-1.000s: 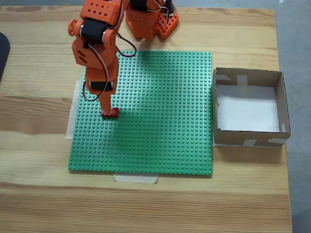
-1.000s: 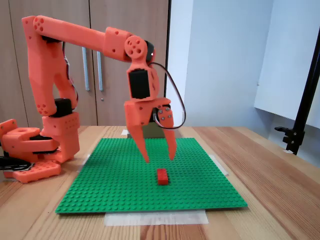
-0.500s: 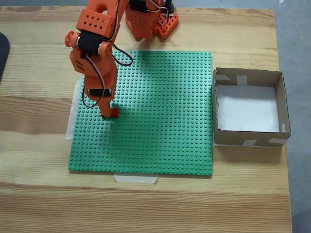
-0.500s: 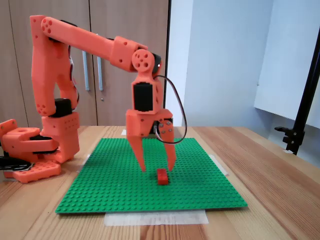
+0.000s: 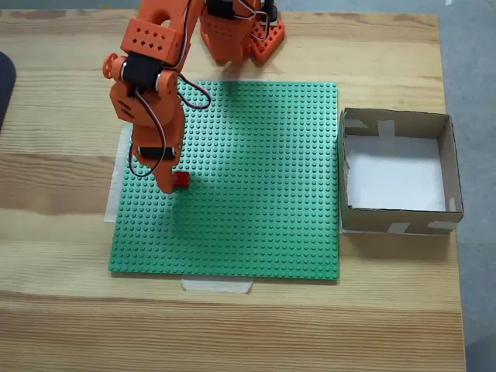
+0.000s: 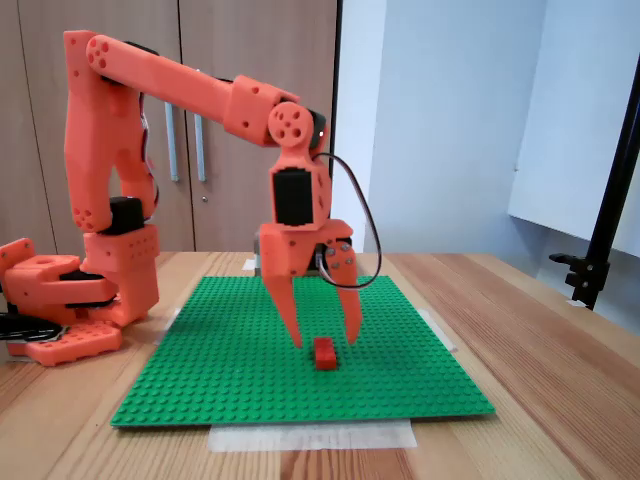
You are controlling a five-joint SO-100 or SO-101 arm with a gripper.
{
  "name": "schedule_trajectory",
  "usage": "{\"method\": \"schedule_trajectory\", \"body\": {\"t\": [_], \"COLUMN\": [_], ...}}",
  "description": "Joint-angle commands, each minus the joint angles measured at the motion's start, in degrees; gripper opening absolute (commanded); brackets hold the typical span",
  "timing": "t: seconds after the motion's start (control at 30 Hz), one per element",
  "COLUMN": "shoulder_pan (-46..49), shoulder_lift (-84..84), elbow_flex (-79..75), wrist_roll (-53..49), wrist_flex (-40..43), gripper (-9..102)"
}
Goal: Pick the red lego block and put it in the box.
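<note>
From above in a fixed view, the orange arm (image 5: 151,93) reaches down over the green baseplate (image 5: 256,201) near its left edge. The gripper (image 5: 169,183) hides part of the red lego block (image 5: 180,180), which sits on the baseplate close to that left edge, about midway along it. The box (image 5: 397,172) stands on the wooden table (image 5: 62,310), just off the baseplate's right edge, its white bottom bare.

From the side in a fixed view, the gripper (image 6: 327,343) hangs with its jaws spread apart, tips low on either side of the red lego block (image 6: 324,353), just behind it. The block rests on the baseplate (image 6: 220,380).
</note>
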Motion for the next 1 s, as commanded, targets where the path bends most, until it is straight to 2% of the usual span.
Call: {"method": "schedule_trajectory", "body": {"t": [0.0, 0.97], "shoulder_pan": [0.26, 0.18], "shoulder_lift": [0.26, -1.23], "elbow_flex": [-2.29, 2.29], "wrist_roll": [0.35, -1.05], "wrist_flex": [-0.7, -4.75], "gripper": [27, 25]}}
